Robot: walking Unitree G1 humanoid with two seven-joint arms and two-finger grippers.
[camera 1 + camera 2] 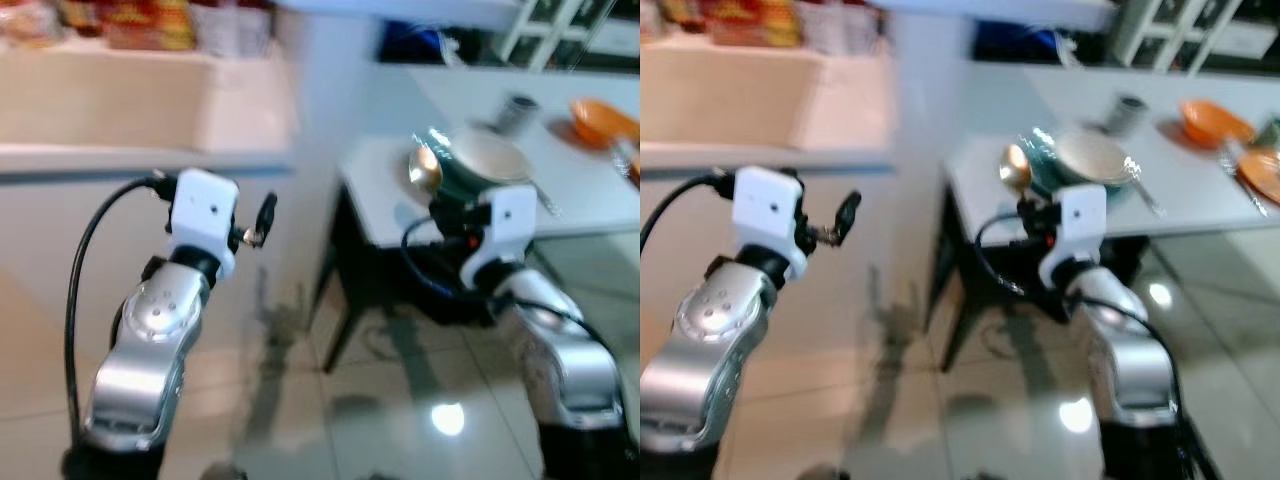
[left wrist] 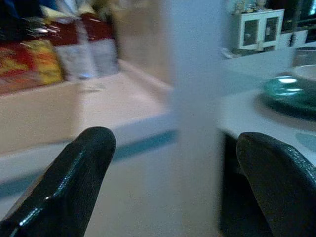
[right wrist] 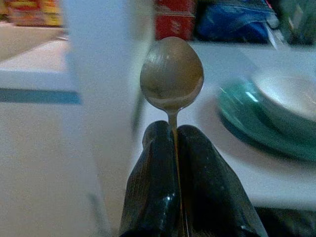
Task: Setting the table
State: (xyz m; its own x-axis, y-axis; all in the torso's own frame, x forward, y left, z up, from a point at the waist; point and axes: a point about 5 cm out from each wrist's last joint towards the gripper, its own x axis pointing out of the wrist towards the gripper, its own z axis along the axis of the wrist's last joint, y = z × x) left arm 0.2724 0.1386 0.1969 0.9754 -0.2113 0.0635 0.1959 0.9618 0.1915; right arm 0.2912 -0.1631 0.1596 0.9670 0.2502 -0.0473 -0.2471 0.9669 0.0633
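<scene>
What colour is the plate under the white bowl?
The plate is teal green, clearest in the right wrist view, under the bowl.

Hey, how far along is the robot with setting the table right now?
Partly done: a white bowl already sits on a teal plate at the white table's near corner. In hand: the right gripper is shut on a spoon, held beside the plate. Left: laying the spoon down. The left gripper is open.

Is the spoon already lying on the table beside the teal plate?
No, the right gripper holds the spoon upright by its handle, in the air before the table and the teal plate.
</scene>
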